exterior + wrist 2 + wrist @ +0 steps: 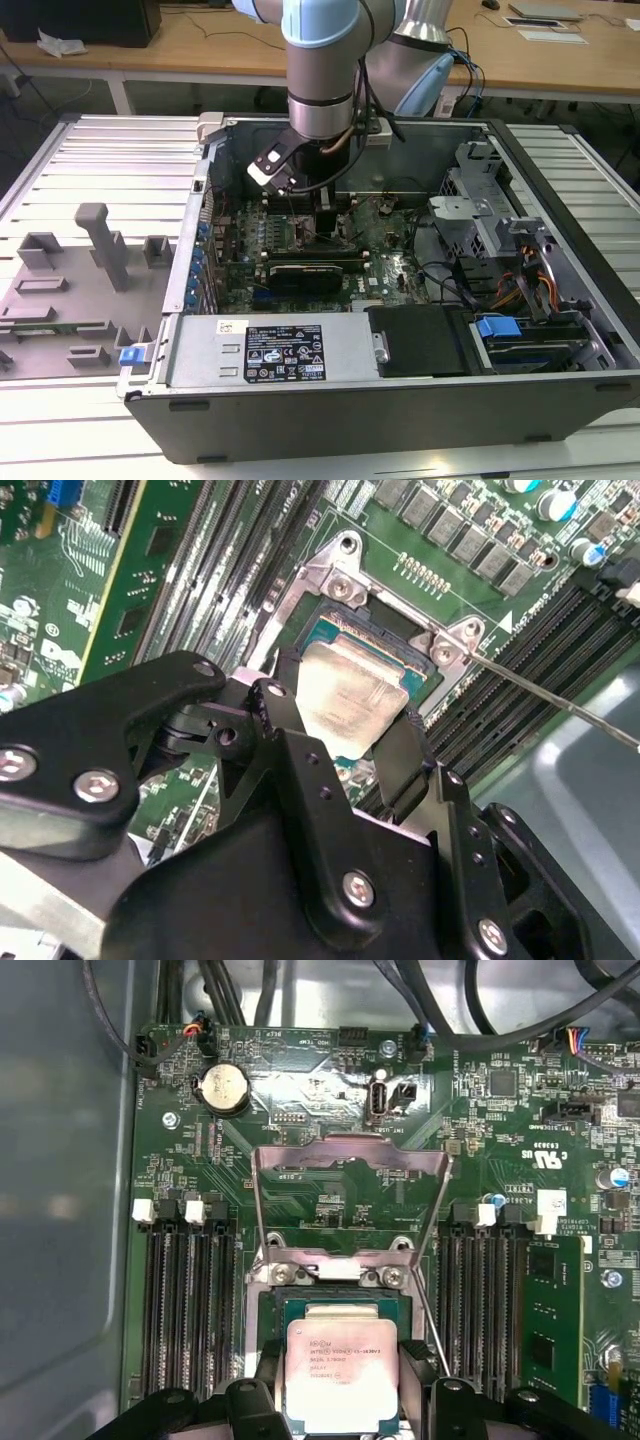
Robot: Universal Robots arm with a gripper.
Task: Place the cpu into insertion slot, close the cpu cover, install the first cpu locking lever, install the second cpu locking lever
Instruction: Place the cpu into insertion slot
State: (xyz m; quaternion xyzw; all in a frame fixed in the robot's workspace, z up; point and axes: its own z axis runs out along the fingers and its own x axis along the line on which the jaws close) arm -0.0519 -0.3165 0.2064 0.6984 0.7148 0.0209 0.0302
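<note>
Grey steel PC case [330,360] lies open mid-table, and the arm [320,60] reaches down into it toward the exterior view's left. Green mobo [500,1160] sits underneath. Cpu cover [350,1152] is tipped up off the insertion slot [335,1272], so the slot's open. Gripper [340,715] is clamped on two sides of the cpu [343,1372], chip right over the slot; seated or not, can't tell. Thin lever rod [560,702] stands free. Looks like step 1 in progress, w/ cover + both levers left.

1. A black label [285,352] with white print sits on the metal box [200,352]; unreadable.
2. Faint print lines cross the cpu [340,1380] top.
3. Small white lettering dots the green circuit board [500,1130].
</note>
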